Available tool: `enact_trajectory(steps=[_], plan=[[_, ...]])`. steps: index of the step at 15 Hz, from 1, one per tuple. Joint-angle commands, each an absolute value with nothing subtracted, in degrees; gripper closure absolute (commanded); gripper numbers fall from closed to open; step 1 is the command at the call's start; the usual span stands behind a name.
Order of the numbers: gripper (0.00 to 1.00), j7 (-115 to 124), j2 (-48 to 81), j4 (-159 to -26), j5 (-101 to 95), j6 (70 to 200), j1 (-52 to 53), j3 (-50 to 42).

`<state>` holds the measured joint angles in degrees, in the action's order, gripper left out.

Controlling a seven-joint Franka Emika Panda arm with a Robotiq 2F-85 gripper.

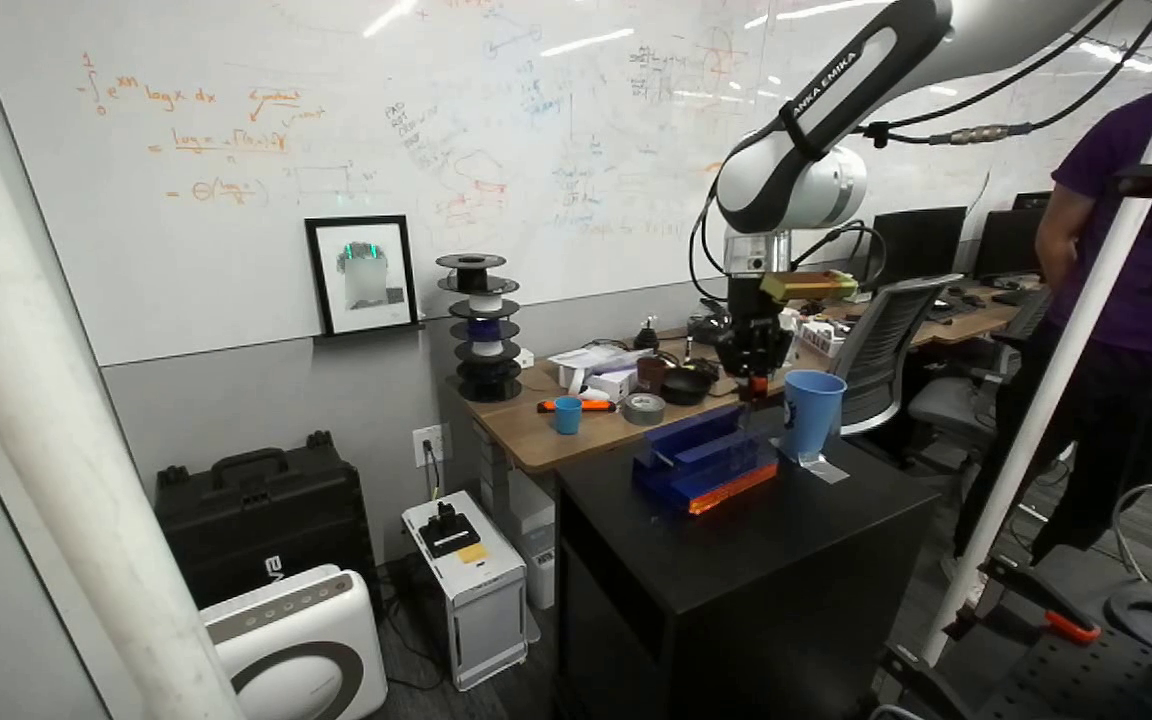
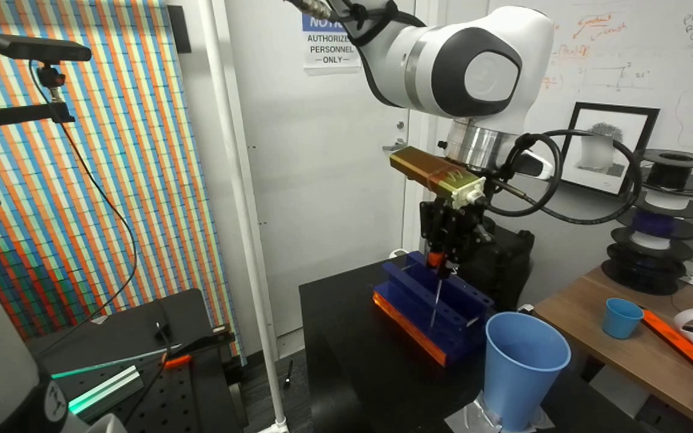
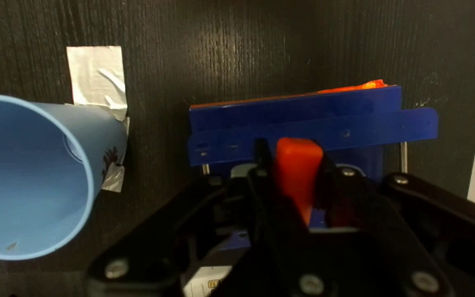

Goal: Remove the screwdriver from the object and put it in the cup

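Note:
My gripper (image 3: 293, 173) is shut on the orange-handled screwdriver (image 3: 299, 159), with the handle between its fingers. In both exterior views the gripper (image 2: 441, 264) (image 1: 756, 370) is above the dark blue block (image 2: 412, 288) (image 1: 671, 480). The screwdriver's thin shaft (image 2: 437, 304) points down, nearly upright, and shows in front of the block's upper wall. I cannot tell whether its tip touches the block. An orange-red piece (image 1: 731, 489) runs along the block's edge. The light blue cup (image 1: 812, 415) (image 2: 518, 379) stands upright beside one end of the block; in the wrist view the cup (image 3: 97, 132) is at left.
The block and cup stand on a black cabinet top (image 1: 676, 570). Silver tape (image 3: 97, 74) lies at the cup's base. A wooden desk (image 1: 526, 430) behind holds a small blue cup (image 1: 567, 414), a tape roll (image 1: 643, 408) and clutter. Stacked spools (image 2: 662, 222) stand there too.

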<state>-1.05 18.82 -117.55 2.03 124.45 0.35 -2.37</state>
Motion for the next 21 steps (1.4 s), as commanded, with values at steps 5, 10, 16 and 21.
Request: enact_trajectory(steps=[5,10,16,21], plan=[[0.85,0.9,16.4,-116.2,-1.4,118.5,0.4,-2.1],[0.85,1.7,14.6,-116.3,-4.9,115.4,1.0,-2.2],[0.85,4.0,11.9,-116.7,-10.3,111.8,2.0,-1.9],[0.85,4.8,9.2,-116.5,-12.9,106.6,2.3,-1.2]])
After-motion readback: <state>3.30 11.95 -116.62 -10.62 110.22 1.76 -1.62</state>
